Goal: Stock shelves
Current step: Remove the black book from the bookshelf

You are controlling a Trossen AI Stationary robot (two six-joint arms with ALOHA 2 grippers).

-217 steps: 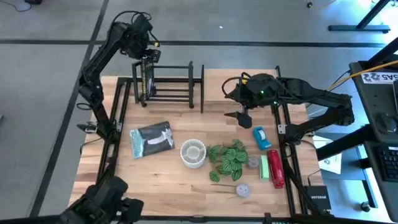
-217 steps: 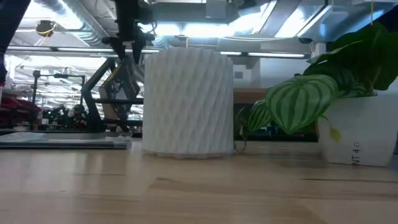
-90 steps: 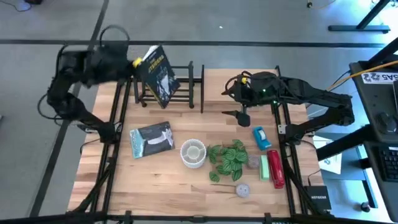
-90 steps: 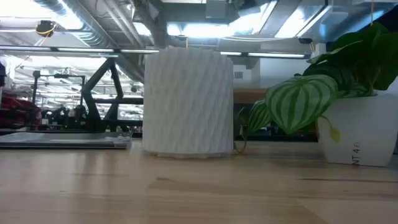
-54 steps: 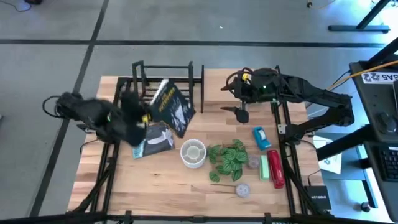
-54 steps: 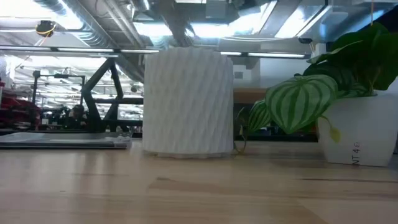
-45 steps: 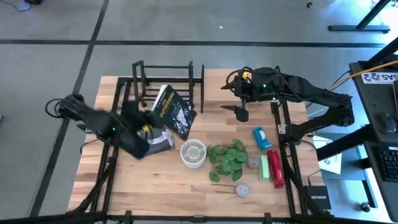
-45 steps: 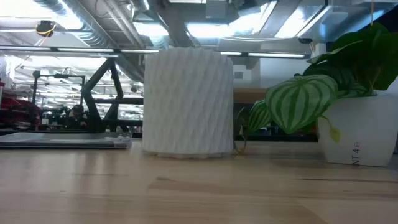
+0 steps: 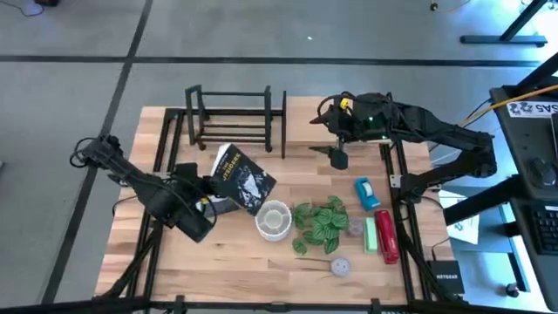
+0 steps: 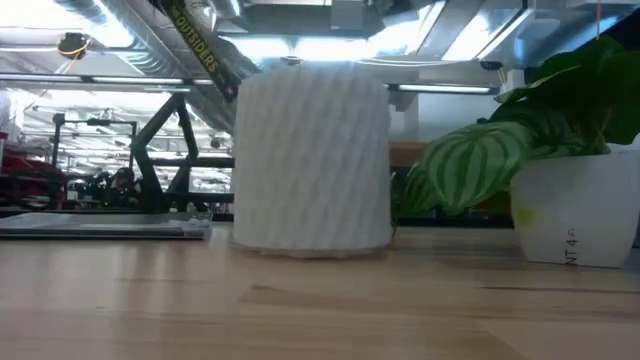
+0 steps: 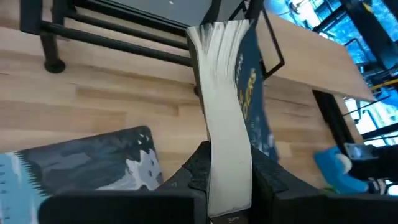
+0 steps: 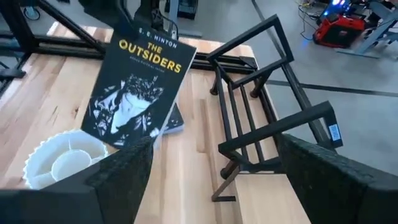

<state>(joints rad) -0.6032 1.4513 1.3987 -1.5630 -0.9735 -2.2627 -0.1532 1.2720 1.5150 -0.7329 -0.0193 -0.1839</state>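
Rack point(image 9: 234, 115) stands bare; left tool point(image 11: 227, 177) clamps a book point(image 9: 241, 178) above the bench point(image 9: 253, 253); right tool point(image 9: 336, 157) hovers wide open.

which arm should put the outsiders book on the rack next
Probably the left. The left gripper already has its fingers clamped on the book, held above the table in front of the black rack. The right gripper is open and empty, off to the rack's right.

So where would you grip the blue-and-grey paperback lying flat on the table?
The blue-and-grey paperback lies flat, partly under the black book shut in the left gripper. Grip its exposed long edge, coming in low from the table's left side.
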